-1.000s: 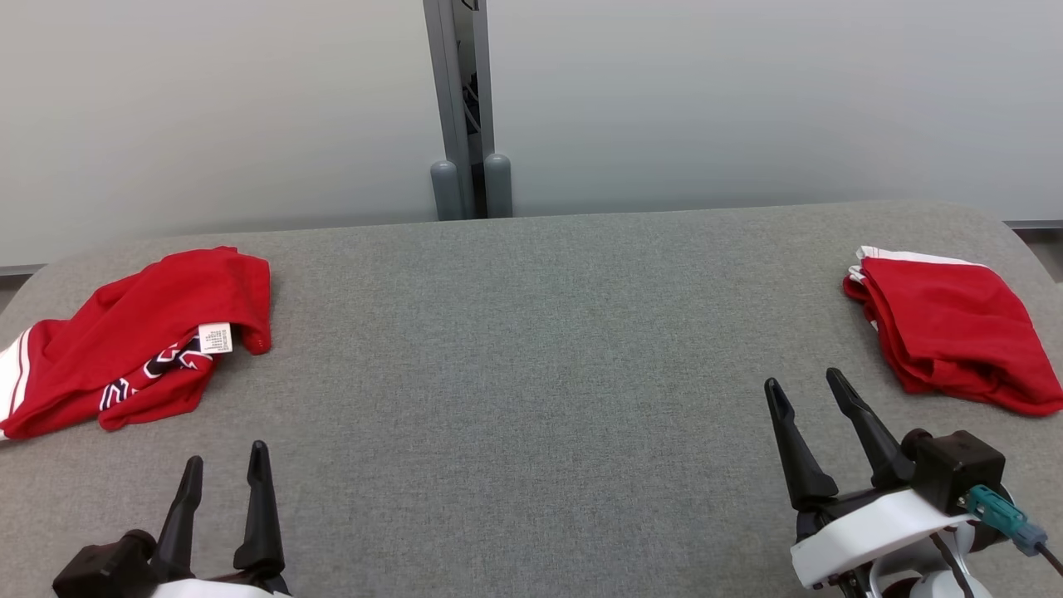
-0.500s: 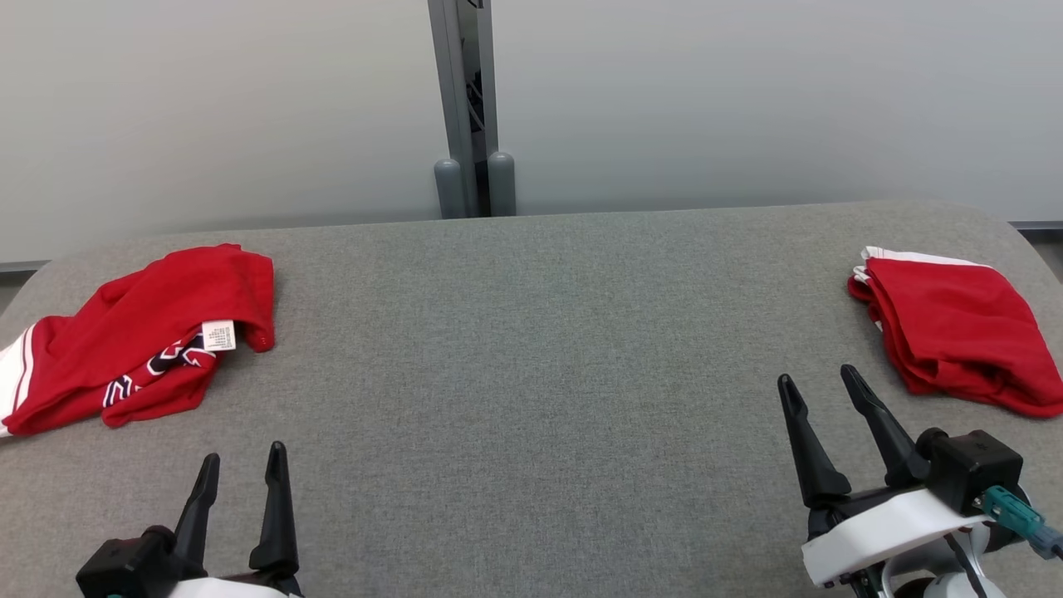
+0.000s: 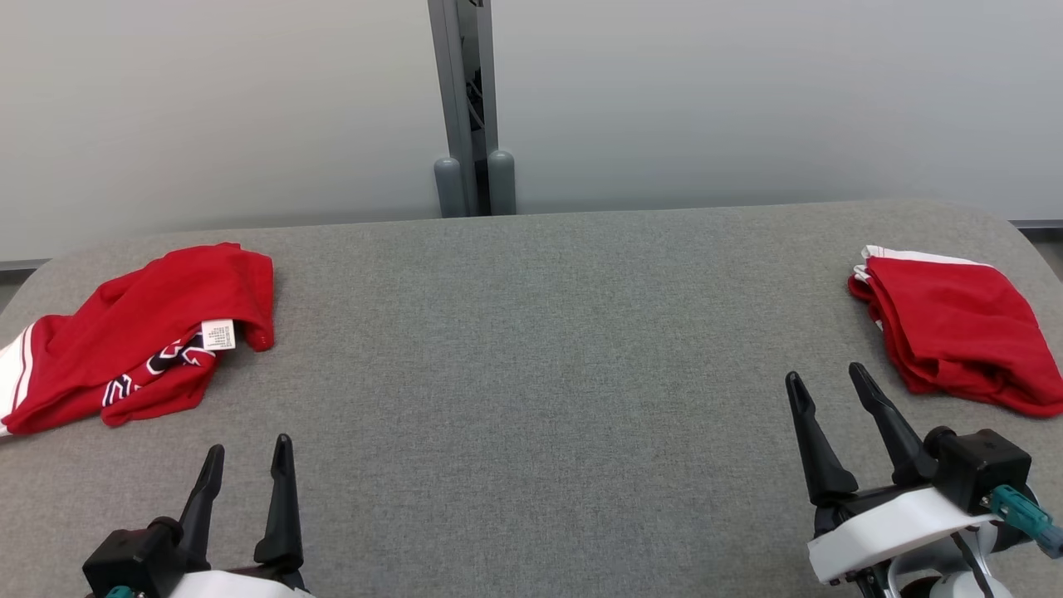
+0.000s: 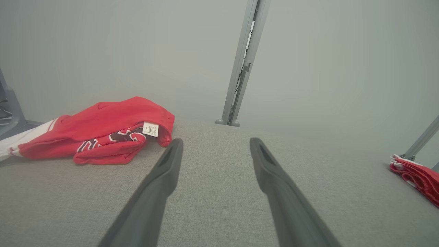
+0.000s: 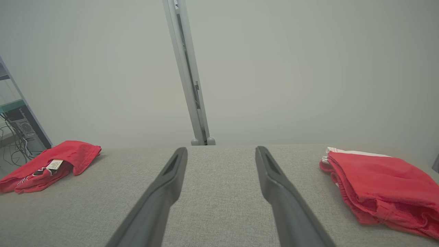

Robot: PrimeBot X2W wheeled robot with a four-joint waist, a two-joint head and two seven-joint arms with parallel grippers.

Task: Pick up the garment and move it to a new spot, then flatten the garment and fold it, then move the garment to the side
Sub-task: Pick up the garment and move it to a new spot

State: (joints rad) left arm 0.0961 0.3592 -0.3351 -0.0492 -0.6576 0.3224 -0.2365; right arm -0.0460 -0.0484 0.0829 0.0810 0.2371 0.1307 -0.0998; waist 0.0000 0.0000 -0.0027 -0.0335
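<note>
Table [image 3: 531,332]: grey cloth top, bare across the middle.
Left gripper [image 3: 249,443]: over the table's near edge, left side; fingers spread, holding nothing.
Right gripper [image 3: 824,372]: over the near edge, right side; fingers spread, holding nothing.
Change: both grippers have drifted slightly rightward. Neither garment has moved, so pickup has likely not begun.
Crumpled garment [image 3: 141,332]: red, at the table's left end, untouched.
Folded garment [image 3: 947,332]: red, at the table's right end; looks finished.
Post [image 3: 469,100]: grey, behind the table's far edge.
Count: two grippers, two garments, one post.
</note>
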